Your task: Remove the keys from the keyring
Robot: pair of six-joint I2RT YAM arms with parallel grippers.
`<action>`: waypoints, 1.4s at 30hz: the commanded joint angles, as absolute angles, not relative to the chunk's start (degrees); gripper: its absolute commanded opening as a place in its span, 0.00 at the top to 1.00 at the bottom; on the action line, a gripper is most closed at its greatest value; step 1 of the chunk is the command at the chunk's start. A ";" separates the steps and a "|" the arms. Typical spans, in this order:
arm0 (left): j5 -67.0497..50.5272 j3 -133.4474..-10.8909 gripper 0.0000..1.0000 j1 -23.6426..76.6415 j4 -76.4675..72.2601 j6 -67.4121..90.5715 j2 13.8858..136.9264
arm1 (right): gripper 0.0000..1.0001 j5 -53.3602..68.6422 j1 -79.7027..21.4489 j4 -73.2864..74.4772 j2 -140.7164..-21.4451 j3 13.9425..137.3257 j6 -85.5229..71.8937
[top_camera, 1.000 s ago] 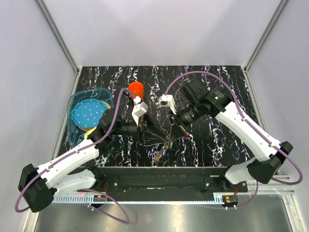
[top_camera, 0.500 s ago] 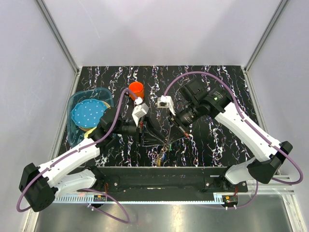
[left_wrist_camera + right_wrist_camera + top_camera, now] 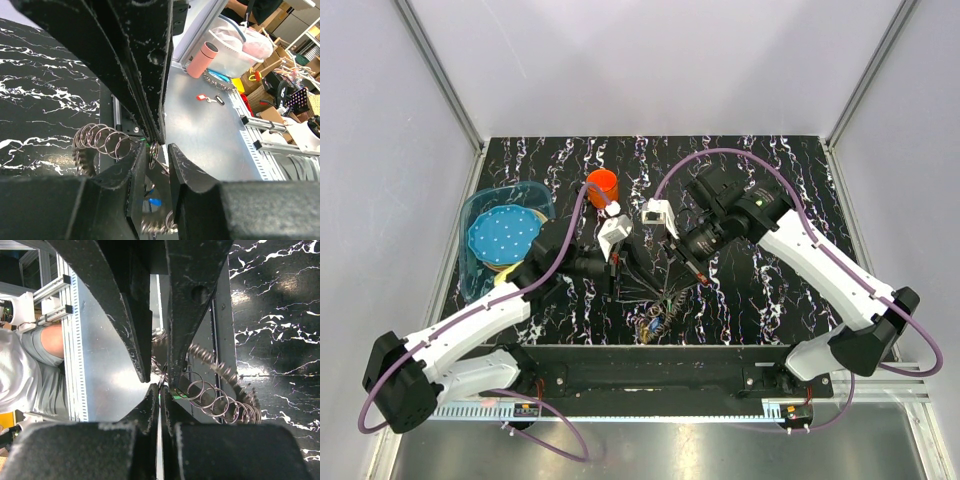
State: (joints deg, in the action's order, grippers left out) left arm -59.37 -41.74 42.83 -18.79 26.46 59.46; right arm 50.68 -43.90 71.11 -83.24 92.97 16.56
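Teasing the keys point(image 3: 654, 321) off: left gripper point(image 3: 156, 151) nearly shut on a keyring point(image 3: 102, 142) loop, right gripper point(image 3: 160, 390) pinching something thin; next, probably twist apart.

The grey metal keyring point(image 3: 220, 402), a toothed rim with overlapping wire loops, is held up between the two grippers, above the tabletop. Tiny keys point(image 3: 652, 322) (blue, green heads) cluster beside it.

Orange cup point(image 3: 602, 185) upright on black marbled table point(image 3: 770, 290), clear bluish tub point(image 3: 480, 208) at left holding a blue dotted disc point(image 3: 503, 236)
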 commanded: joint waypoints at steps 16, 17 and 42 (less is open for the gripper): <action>-60.82 -45.97 0.84 42.54 -17.75 24.08 60.03 | 1.00 53.44 -44.82 68.73 -82.53 92.11 16.70; -60.73 -45.97 0.83 42.54 -17.75 24.08 60.03 | 1.00 53.35 -44.74 68.64 -82.44 92.02 16.70; -60.74 -45.44 1.00 42.01 -19.86 25.93 61.00 | 1.00 51.52 -45.00 66.80 -81.74 90.79 15.30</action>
State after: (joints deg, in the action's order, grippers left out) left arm -60.71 -43.27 42.26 -14.79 25.43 60.90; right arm 51.24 -44.21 70.08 -83.29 90.67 16.34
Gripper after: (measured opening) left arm 0.012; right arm 0.011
